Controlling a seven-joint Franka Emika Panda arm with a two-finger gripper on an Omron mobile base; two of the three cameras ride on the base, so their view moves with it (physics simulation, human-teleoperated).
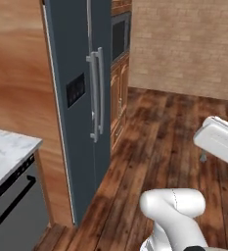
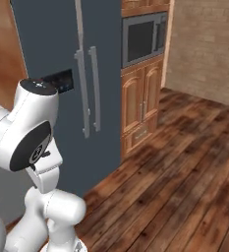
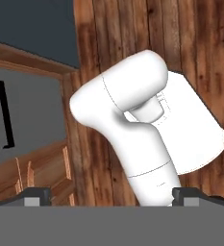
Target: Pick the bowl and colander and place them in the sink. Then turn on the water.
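Observation:
The bowl, the colander and the sink are out of view. My gripper [image 3: 112, 196] points down at the wooden floor and my own white arm. Its two dark fingertips [image 3: 36, 196] stand far apart at the bottom corners of the hand view, open with nothing between them. In the left base view the hand hangs at the right edge above the floor, gripper [image 1: 218, 166] facing down.
A tall dark grey fridge [image 1: 81, 98] with long handles stands just ahead on the left. Beyond it are a built-in microwave [image 2: 143, 39] and wooden cabinets [image 2: 140, 108]. A marble counter [image 1: 3, 152] over a grey dishwasher [image 1: 12, 206] sits at lower left. Wooden floor [image 1: 174, 127] runs to a brick wall.

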